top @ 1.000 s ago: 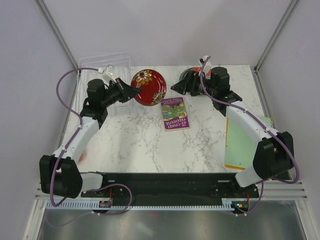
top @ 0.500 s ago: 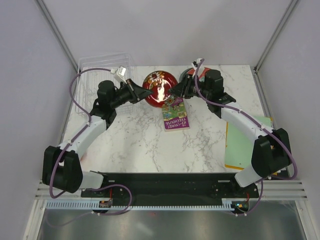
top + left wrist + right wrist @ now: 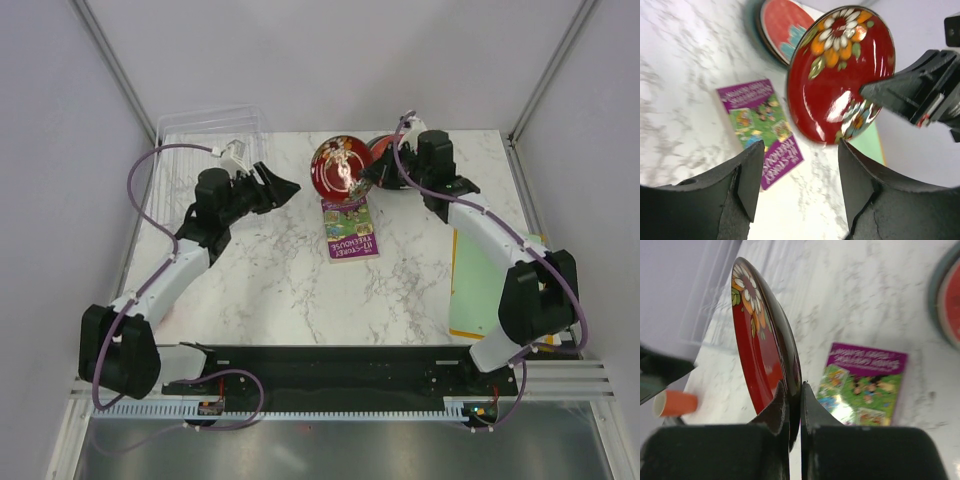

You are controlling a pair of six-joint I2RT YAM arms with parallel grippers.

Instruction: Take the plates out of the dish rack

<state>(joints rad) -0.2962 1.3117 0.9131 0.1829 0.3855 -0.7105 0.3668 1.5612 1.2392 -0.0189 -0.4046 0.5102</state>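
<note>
Far left at the back sits the dish rack. It's see-through, and I honestly can't tell from above whether any plates are left in it. Next over is the left gripper: its fingers are spread wide, gripping nothing and pointing at the plate with a gap between.

The action is in the middle. The red floral plate is up in the air, tilted with its face up above the far end of the purple book. The right gripper has it pinched by the rim, fingers pressed on either face.

So I'd call this the carry step, with the plate out of the rack and not put down yet. Just right of it, another red plate lies flat on the table, maybe on top of more, which looks like the drop spot. The green folder is off to the far right, out of the way.

I'd guess the right arm needs to swing right, roll the plate flat, lower it onto that pile, and only then open. That thin rim pinch could slip if it tilts fast.
</note>
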